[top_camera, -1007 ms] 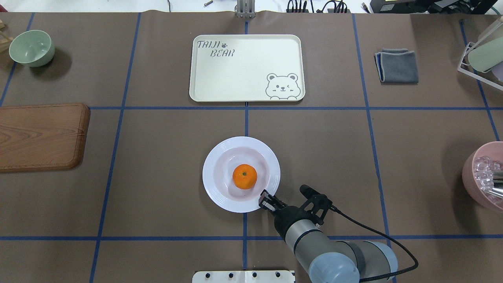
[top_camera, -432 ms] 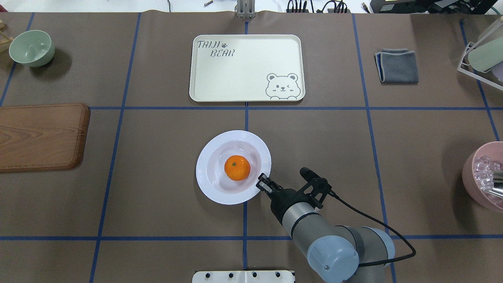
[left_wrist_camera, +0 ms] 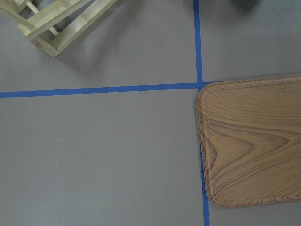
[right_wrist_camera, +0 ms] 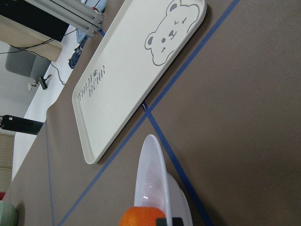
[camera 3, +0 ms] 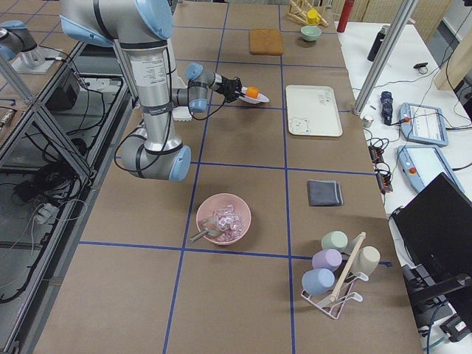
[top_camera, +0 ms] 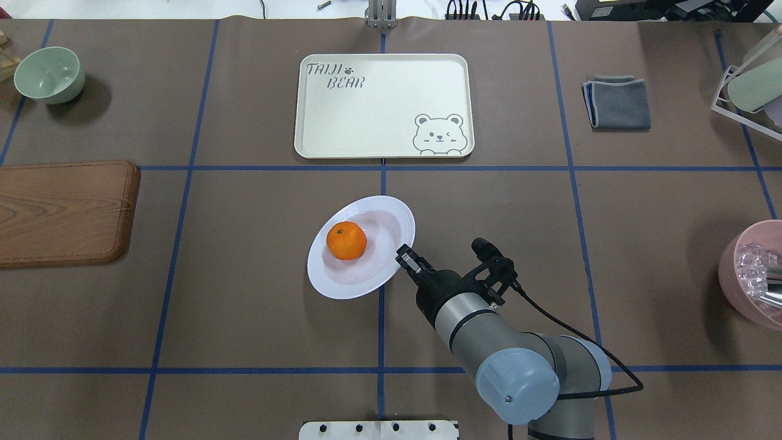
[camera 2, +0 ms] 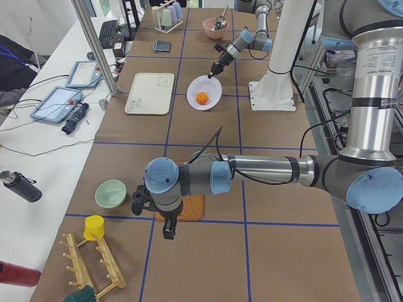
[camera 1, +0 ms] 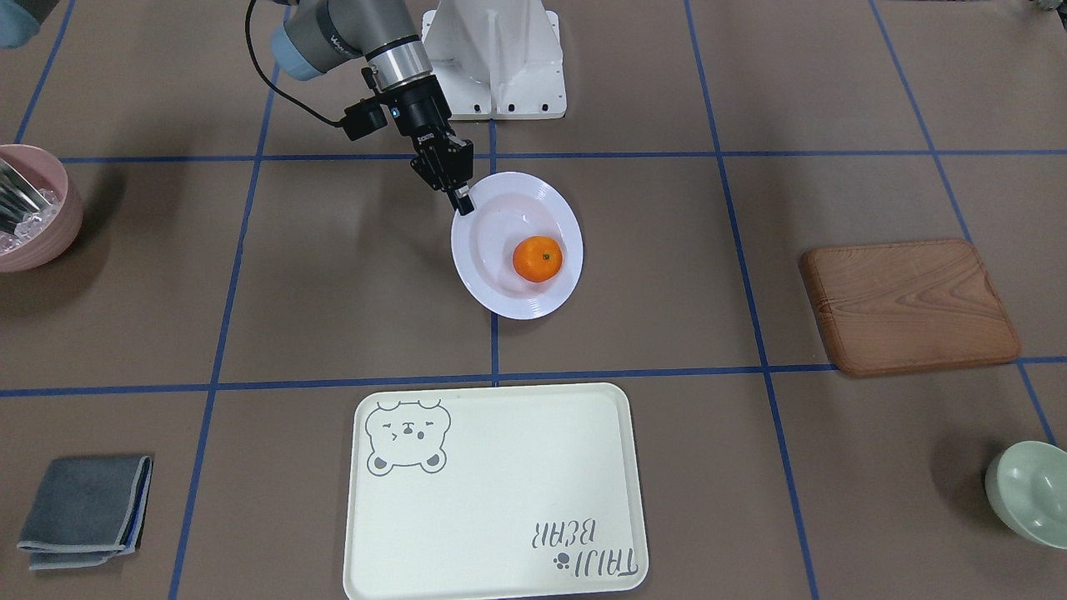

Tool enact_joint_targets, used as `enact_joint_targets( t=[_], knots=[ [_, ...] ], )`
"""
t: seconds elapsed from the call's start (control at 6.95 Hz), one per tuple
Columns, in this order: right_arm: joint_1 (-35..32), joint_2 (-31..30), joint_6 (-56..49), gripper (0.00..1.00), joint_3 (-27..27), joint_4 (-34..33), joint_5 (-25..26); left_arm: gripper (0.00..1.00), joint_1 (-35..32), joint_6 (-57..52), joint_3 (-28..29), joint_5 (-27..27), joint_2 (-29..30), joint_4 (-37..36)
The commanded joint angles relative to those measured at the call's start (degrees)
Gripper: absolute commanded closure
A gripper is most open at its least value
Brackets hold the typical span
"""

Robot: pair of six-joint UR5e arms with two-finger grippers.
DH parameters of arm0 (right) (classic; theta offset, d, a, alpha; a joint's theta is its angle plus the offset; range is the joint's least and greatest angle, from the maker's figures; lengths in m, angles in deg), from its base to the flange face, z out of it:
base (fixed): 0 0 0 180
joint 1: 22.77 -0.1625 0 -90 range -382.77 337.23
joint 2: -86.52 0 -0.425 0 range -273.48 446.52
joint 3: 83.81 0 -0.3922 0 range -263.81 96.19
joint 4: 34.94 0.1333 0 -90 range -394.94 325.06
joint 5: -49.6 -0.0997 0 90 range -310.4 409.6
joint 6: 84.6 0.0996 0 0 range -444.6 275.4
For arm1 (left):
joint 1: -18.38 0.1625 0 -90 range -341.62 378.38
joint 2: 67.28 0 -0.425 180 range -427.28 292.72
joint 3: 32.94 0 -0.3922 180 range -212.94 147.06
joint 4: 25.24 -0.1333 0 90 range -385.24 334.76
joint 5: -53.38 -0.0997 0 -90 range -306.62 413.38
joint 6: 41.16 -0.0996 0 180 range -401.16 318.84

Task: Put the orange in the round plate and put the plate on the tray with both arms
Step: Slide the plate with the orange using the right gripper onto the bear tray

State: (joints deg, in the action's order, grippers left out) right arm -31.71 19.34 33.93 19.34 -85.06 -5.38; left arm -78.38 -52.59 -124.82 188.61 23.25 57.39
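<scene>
My right gripper [top_camera: 405, 255] is shut on the near-right rim of the white round plate [top_camera: 380, 243]. The plate hangs tilted above the table, its left side lower. Inside it the orange [top_camera: 346, 240] lies against the left part of the bowl. From the front, the gripper [camera 1: 463, 202] pinches the plate [camera 1: 492, 242] with the orange [camera 1: 538, 258] nearer the camera. The cream bear tray [top_camera: 383, 106] lies flat farther out, bare. My left gripper [camera 2: 169, 231] shows only in the exterior left view, near the wooden board; I cannot tell if it is open.
A brown wooden board [top_camera: 64, 211] lies at the left edge, with a pale green bowl [top_camera: 49, 74] behind it. A folded grey cloth [top_camera: 617, 102] is at the far right. A pink bowl of ice [top_camera: 754, 272] and a cup rack [top_camera: 748, 85] stand at the right edge.
The right gripper has lifted the plate and carried it up-left toward the tray. The plate has tipped, and the orange rolled from its middle to its left side.
</scene>
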Motion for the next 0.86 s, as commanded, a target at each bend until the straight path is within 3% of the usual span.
enact_joint_targets(
  t=[0.0, 0.58, 0.72],
  knots=[
    [-0.55, -0.14, 1.70, 1.00, -0.50, 7.01, 1.36, 0.02, 0.00, 0.00, -0.05, 0.03, 0.00, -0.02],
    [-7.04, 3.79, 2.76, 1.00, -2.33, 6.79, 1.01, 0.02, 0.00, 2.09, -2.58, 0.21, -2.45, 0.07],
    [-10.19, 6.08, 5.11, 1.00, -5.65, 6.53, 0.58, 0.02, 0.09, 13.16, -5.65, 0.90, -3.68, 0.07]
  ],
)
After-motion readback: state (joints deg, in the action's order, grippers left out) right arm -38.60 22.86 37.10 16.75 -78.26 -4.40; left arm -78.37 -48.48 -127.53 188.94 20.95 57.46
